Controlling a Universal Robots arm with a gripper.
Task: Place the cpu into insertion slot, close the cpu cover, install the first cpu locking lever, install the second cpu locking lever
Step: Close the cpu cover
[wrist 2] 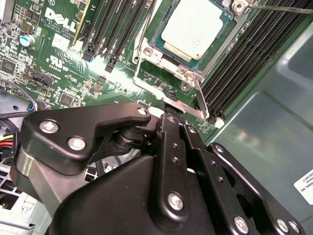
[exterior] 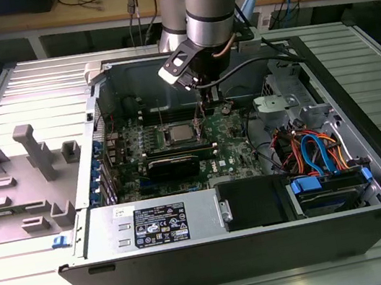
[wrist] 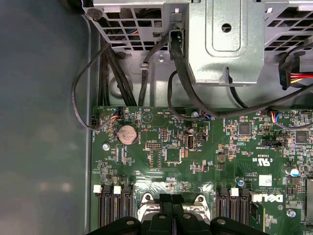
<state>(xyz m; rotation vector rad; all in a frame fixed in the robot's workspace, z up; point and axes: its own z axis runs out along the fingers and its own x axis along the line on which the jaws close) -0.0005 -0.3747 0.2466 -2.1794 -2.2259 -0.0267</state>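
Note:
The cpu (wrist 2: 195, 27) shows its dull silver top in the insertion slot (wrist 2: 168, 49) on the green motherboard (wrist: 161, 147). The silvery cpu cover (wrist 2: 161, 81) frames the chip, its near edge just ahead of my fingertips. My gripper (wrist 2: 168, 115) hangs low over that edge with its black fingers (wrist: 166, 215) pressed together and nothing visible between them. In the exterior view the gripper (exterior: 207, 104) sits just to the exterior view's right of the cpu (exterior: 178, 133). A thin wire locking lever (wrist 2: 279, 7) runs beside the far corner of the socket.
Black memory slots (wrist 2: 244, 58) flank the socket on both sides. The drive cage (wrist: 225, 44) and black cables (wrist: 181, 83) crowd the board's edge. Coloured cables (exterior: 316, 147) and the power supply (exterior: 157, 225) fill the case's near side. A grey fixture (exterior: 31, 176) lies outside the case.

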